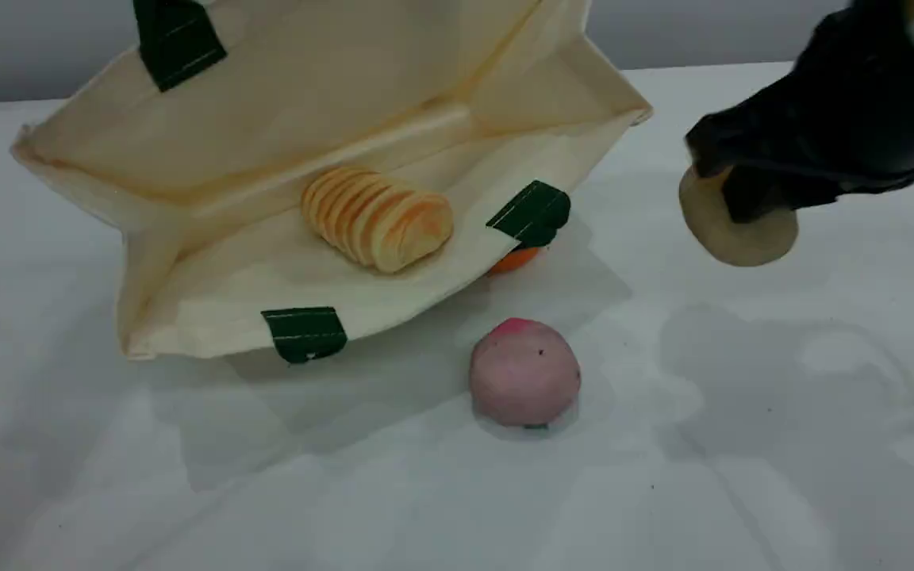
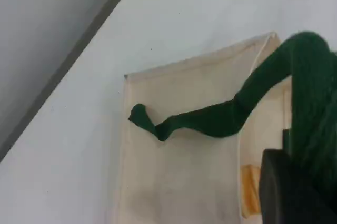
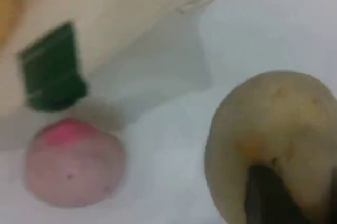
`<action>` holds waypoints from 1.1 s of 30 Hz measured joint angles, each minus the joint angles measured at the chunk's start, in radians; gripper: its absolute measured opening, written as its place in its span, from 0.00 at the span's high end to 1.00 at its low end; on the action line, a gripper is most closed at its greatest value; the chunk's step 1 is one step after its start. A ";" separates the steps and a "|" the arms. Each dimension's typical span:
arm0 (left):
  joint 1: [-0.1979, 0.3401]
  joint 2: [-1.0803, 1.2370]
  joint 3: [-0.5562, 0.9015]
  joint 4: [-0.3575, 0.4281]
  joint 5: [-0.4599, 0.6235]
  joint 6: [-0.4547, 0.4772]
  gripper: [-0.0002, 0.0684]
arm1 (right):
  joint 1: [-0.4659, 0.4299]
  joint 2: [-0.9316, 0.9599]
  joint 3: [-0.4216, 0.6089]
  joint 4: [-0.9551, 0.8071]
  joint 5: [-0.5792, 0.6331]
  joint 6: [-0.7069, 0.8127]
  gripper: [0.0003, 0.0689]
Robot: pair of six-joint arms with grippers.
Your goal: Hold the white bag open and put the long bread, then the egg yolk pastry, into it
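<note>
The white bag lies tipped on its side with its mouth facing the camera, its upper side lifted out of the top of the scene view. In the left wrist view my left gripper is shut on the bag's dark green handle, above the cream canvas. The long bread rests inside the bag on its lower wall. To the right, my right gripper is shut on the egg yolk pastry, held above the table. The right wrist view shows the tan pastry against a dark fingertip.
A pink ball with a red top sits on the table in front of the bag's mouth, also in the right wrist view as the pink ball. An orange fruit peeks out from under the bag's right corner.
</note>
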 joint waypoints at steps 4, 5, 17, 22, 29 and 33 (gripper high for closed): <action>0.000 0.000 0.000 0.001 0.000 0.000 0.89 | 0.024 -0.118 0.073 0.003 -0.033 0.022 0.79; 0.000 0.000 0.000 0.001 0.000 0.000 0.89 | 0.037 -0.144 0.077 0.004 -0.033 0.022 0.79; 0.000 0.000 0.000 -0.002 0.000 -0.011 0.89 | 0.170 -0.140 0.069 0.004 -0.258 0.049 0.79; 0.000 0.000 0.000 -0.002 0.000 -0.011 0.89 | 0.170 -0.066 0.069 -0.001 -0.398 0.042 0.79; 0.000 0.000 0.000 -0.003 0.000 -0.012 0.89 | 0.169 0.079 0.037 -0.002 -0.655 0.027 0.80; 0.000 0.000 0.000 -0.005 0.000 -0.012 0.89 | 0.169 0.163 -0.032 -0.022 -0.695 0.026 0.80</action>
